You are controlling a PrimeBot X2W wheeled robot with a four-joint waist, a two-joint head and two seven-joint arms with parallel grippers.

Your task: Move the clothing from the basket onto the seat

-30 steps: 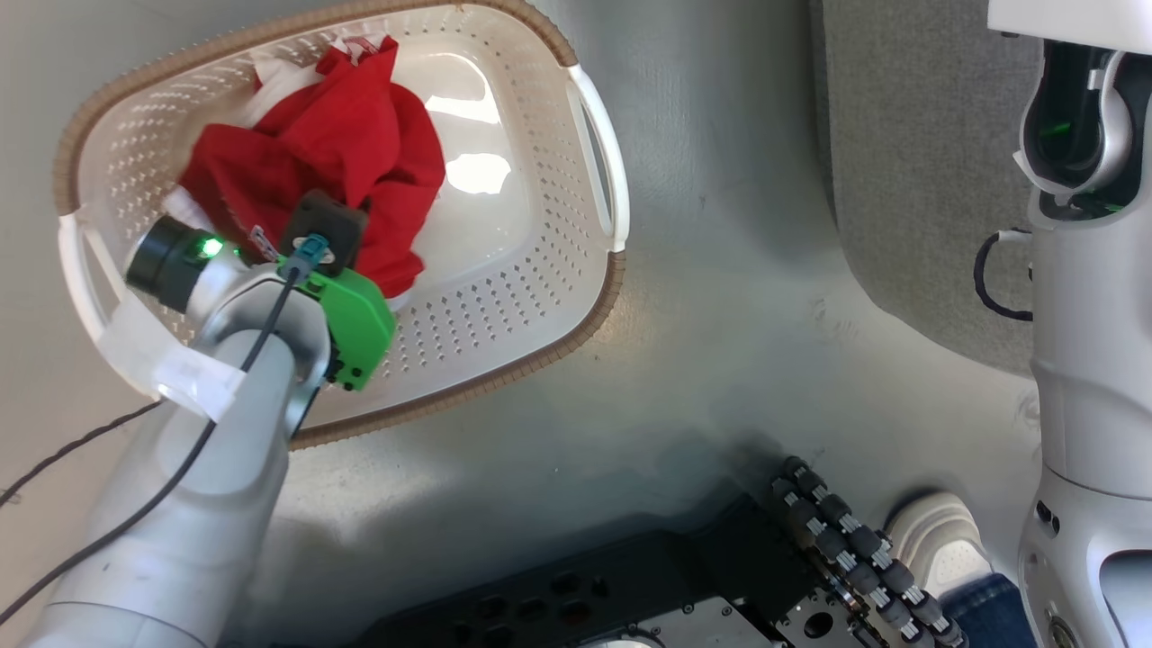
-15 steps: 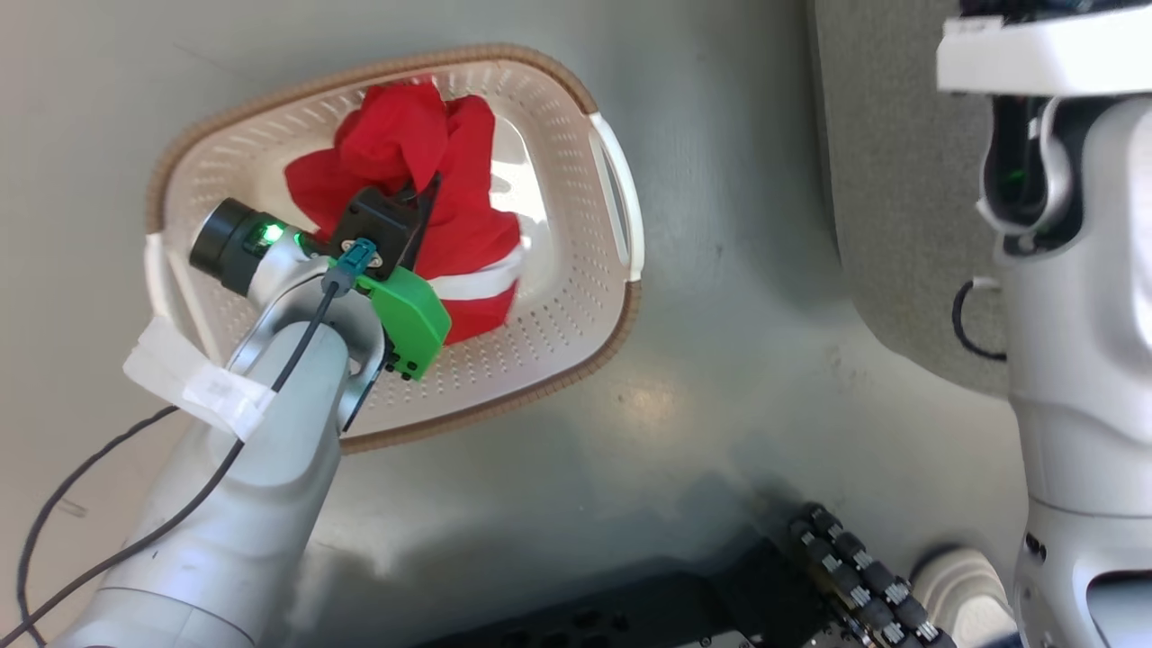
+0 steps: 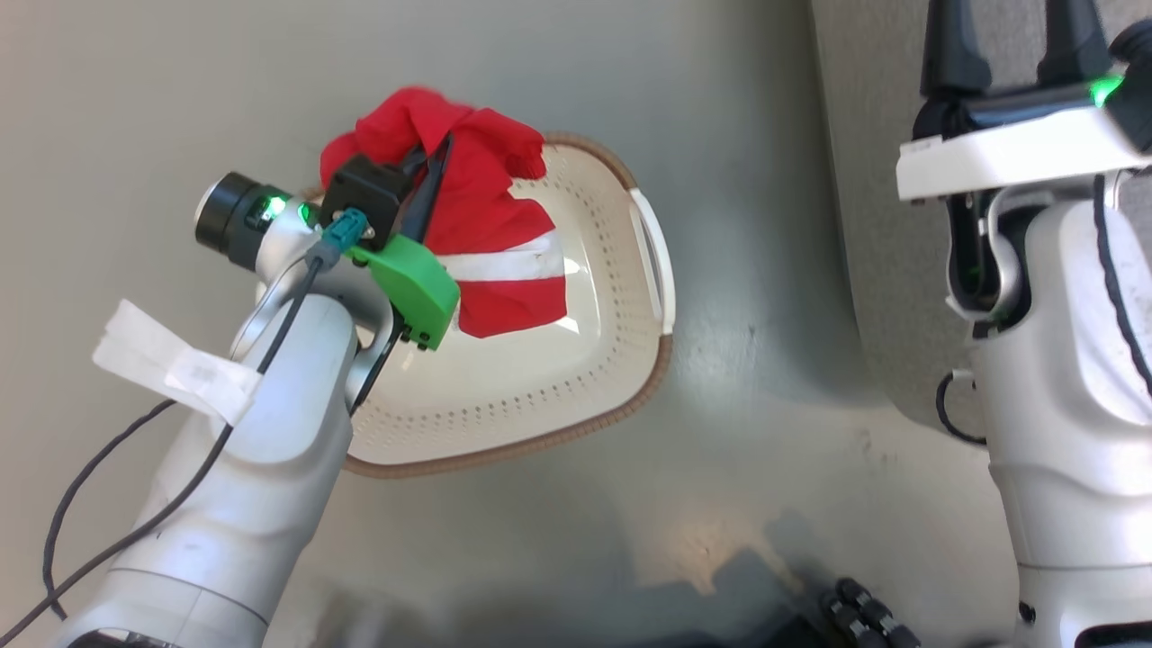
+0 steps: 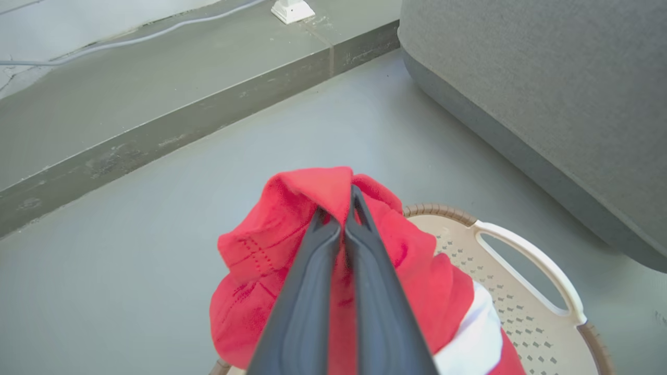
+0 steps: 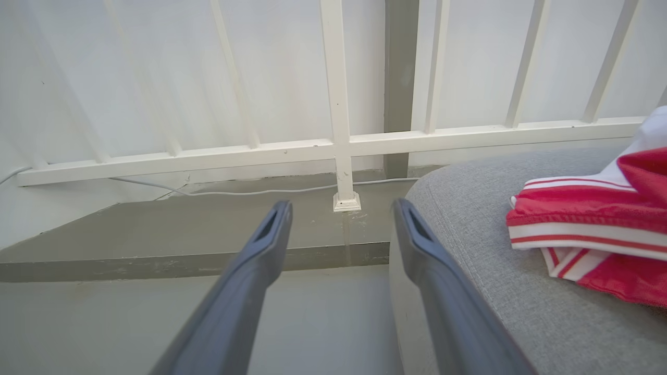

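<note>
Clearance matters: the left pincer (image 4: 344, 207), clamped on the red white-striped garment (image 4: 250, 271) at centre frame, should carry it clear of the cream perforated plastic basket (image 4: 521, 307) before swinging to the grey fabric seat (image 4: 547, 78), upper right. The right pincer (image 5: 340, 204) gapes wide, empty.

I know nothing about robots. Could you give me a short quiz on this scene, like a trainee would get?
1. True or false: the left gripper is shut on a red garment over the basket.
2. Fill in: the right gripper has its fingers ____, holding nothing.
3. Where does the striped garment lie? A in the basket; B on the grey seat; C in the right gripper.
Key: 1 true; 2 open; 3 B.
</note>
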